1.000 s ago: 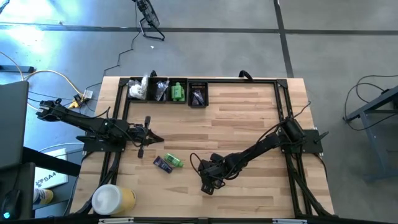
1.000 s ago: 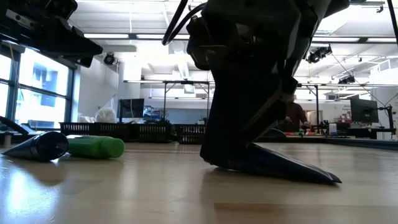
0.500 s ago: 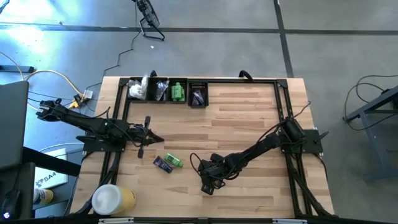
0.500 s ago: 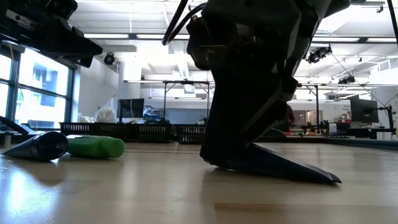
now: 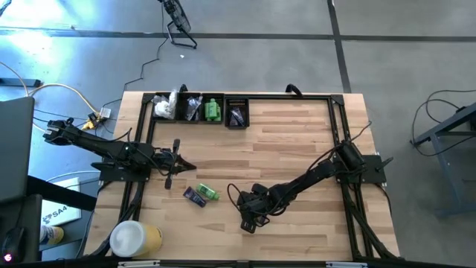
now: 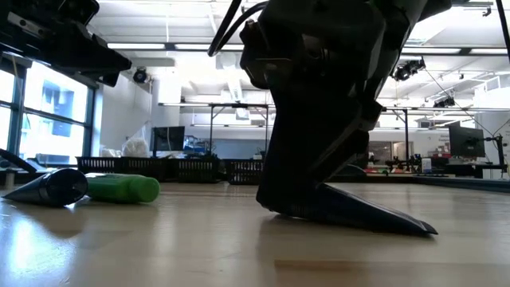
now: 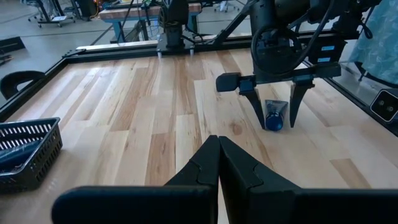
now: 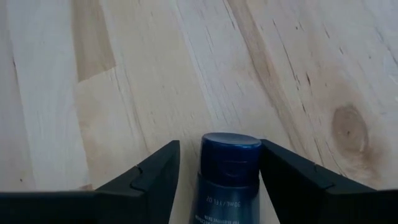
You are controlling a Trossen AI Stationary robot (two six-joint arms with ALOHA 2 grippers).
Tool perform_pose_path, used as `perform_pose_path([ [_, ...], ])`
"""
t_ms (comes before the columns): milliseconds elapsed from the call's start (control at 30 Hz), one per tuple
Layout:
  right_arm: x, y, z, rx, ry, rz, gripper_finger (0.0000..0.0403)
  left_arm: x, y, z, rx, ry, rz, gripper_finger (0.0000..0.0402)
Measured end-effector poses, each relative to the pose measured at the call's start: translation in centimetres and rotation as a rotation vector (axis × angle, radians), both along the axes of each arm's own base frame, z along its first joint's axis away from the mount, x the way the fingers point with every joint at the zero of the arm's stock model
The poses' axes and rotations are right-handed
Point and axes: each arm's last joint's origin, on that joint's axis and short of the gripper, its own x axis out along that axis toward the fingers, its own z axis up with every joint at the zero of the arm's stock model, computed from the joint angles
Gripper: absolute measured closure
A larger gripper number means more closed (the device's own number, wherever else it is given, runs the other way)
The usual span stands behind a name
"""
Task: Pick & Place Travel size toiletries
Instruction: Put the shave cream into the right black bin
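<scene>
On the pale plank table [image 5: 297,141], the right gripper [image 7: 273,113] stands with fingers apart astride a dark blue tube [image 8: 227,171]. The left gripper [image 7: 219,163] hovers, fingers together. A workshop hall lies behind.

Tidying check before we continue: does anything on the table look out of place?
Yes. A green bottle and a dark tube lie loose mid-table, not in the black baskets. The large yellow-and-white cylinder stands upright at the table's front-left corner.
</scene>
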Motion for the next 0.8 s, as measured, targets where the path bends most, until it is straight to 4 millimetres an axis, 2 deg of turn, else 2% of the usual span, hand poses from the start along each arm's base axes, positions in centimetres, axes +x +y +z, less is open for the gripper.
perform_pose_path([
  [467,0.01,-0.02,0.0,-0.002,-0.001,-0.001,0.0277,0.0,0.0,0.0,0.0,0.0,0.0,0.0402],
  [800,0.01,-0.02,0.0,-0.005,-0.002,0.005,0.0264,0.0,0.0,0.0,0.0,0.0,0.0,0.0402],
])
